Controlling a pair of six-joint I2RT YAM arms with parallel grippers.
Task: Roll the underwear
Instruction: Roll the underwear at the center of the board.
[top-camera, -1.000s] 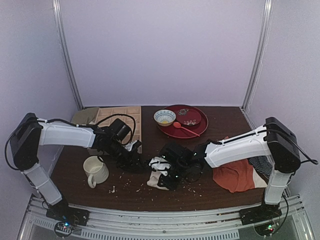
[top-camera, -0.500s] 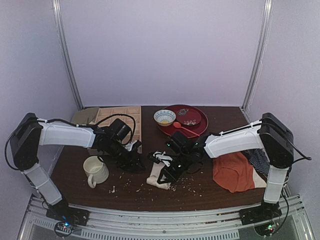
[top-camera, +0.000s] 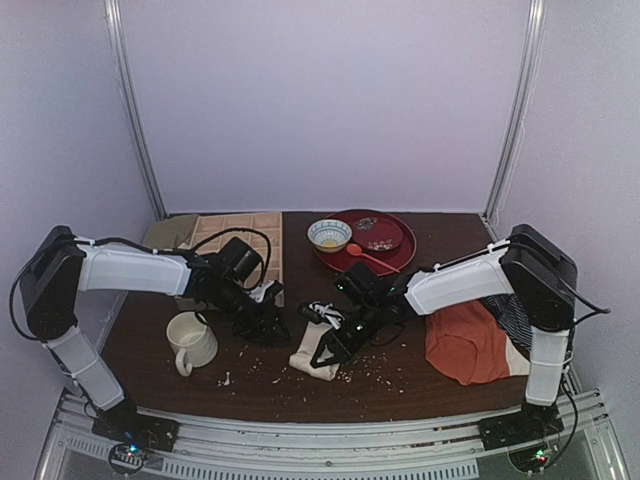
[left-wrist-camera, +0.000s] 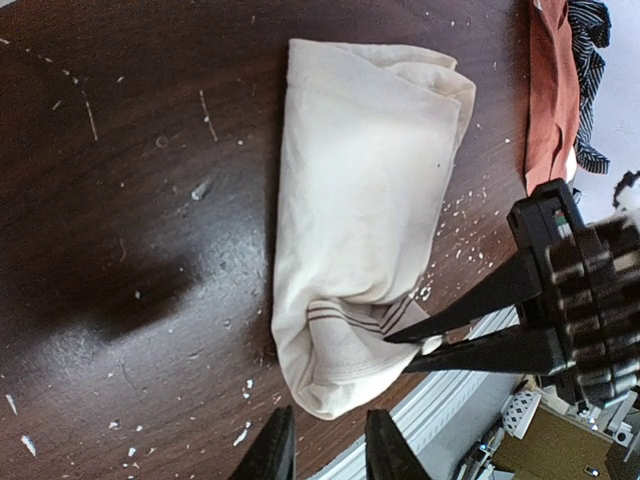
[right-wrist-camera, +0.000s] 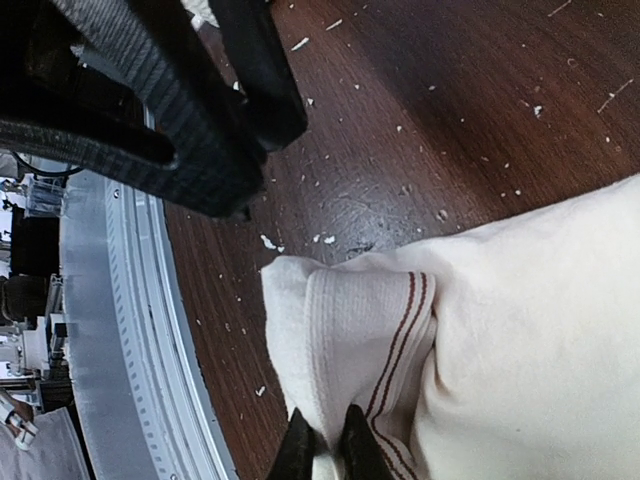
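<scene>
The underwear (top-camera: 310, 355) is a cream folded bundle lying on the dark table between the arms. In the left wrist view (left-wrist-camera: 370, 180) it is a long folded shape, with the striped waistband at the end nearest the table's front edge. My right gripper (top-camera: 335, 338) is shut, pinching the waistband edge; the pinch shows in the right wrist view (right-wrist-camera: 325, 450) on the fabric (right-wrist-camera: 520, 330) and in the left wrist view (left-wrist-camera: 420, 345). My left gripper (top-camera: 270, 325) hovers just left of the bundle, fingers apart and empty (left-wrist-camera: 330, 450).
A cream mug (top-camera: 190, 342) stands at the left. A divided wooden tray (top-camera: 240, 240), a small bowl (top-camera: 329, 234) and a red plate (top-camera: 365, 242) lie at the back. An orange-red garment (top-camera: 470, 340) and a dark striped cloth (top-camera: 520, 315) lie at the right. Crumbs dot the table.
My right arm has drawn back and up, its gripper shifting slightly left on the underwear. The bundle keeps about the same length and shape. The left arm has barely moved.
</scene>
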